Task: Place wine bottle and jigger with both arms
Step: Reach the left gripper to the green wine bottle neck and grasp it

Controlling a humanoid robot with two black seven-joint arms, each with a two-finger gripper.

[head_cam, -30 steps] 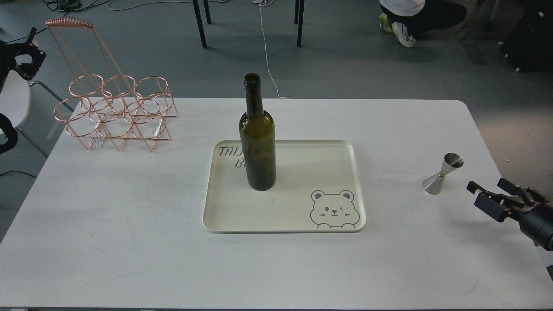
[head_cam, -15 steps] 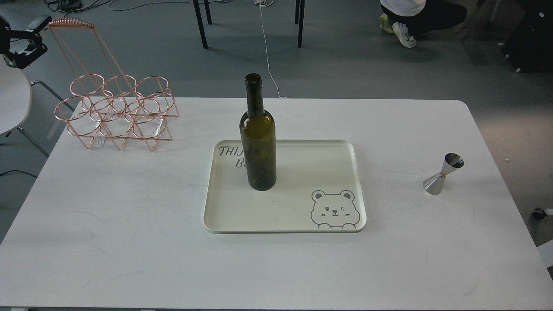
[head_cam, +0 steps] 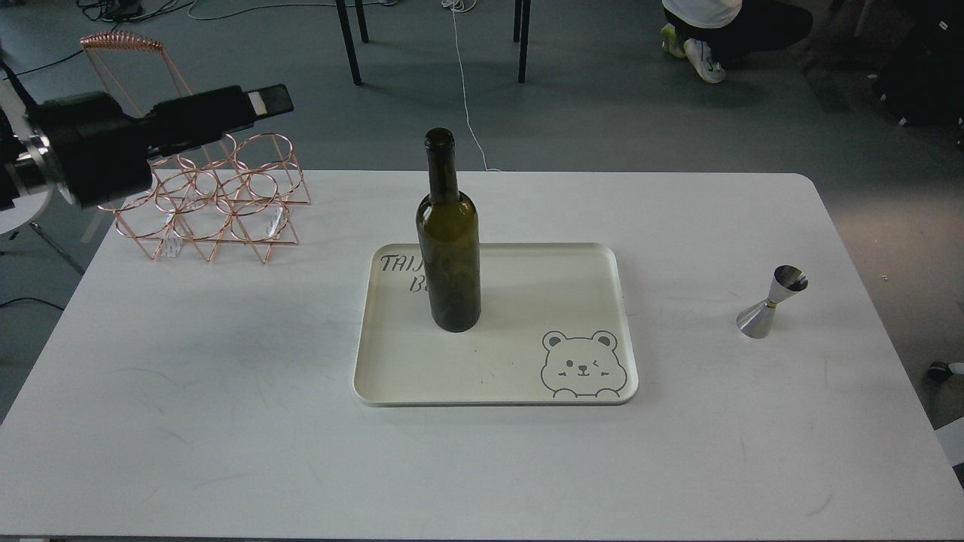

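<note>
The dark olive-green wine bottle (head_cam: pixel 449 256) stands upright on the left part of a cream tray (head_cam: pixel 587 271) in the middle of the white table. The silver jigger (head_cam: pixel 770 302) stands on the table near the right edge, well apart from the tray. My left arm reaches in from the left, high over the back left of the table. Its gripper (head_cam: pixel 265 101) points right, far left of the bottle's neck and touching nothing. Its fingers look like one dark bar, so I cannot tell them apart. My right gripper is out of view.
A copper wire bottle rack (head_cam: pixel 207 196) stands at the table's back left, partly behind my left arm. The tray has a bear drawing (head_cam: pixel 584 366) at its front right. Chair legs (head_cam: pixel 348 38) and a crouching person (head_cam: pixel 715 30) are on the floor beyond.
My right gripper, near the jigger a second ago, has pulled out of view to the right. My left arm has swung in from the far left, over the rack. Bottle and jigger have not moved.
</note>
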